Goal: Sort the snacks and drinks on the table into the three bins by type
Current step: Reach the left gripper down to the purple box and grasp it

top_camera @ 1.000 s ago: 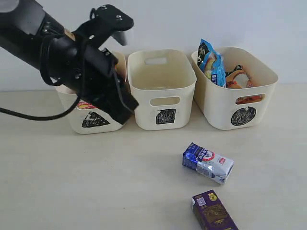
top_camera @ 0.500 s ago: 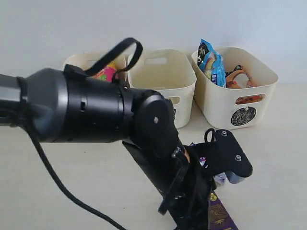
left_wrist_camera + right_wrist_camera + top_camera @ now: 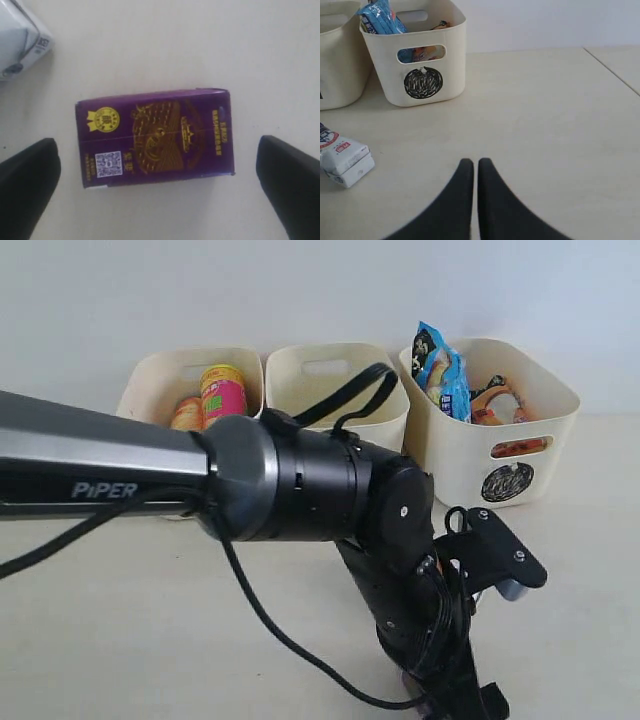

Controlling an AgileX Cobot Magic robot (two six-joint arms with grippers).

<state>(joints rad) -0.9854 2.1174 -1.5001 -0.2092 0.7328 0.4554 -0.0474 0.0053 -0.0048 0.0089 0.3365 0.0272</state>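
One purple carton point(image 3: 154, 138) lies between the spread left jaws; right jaws pressed together.

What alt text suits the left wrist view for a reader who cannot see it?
A dark purple carton with gold print lies flat on the pale table, between the open fingers of the left end effector. A white carton corner shows nearby.

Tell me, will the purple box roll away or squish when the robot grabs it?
Probably no rolling: the purple box lies flat on the table, with straight sides. It looks like stiff card with crisp edges, so it should hold shape, though a hard squeeze might dent it.
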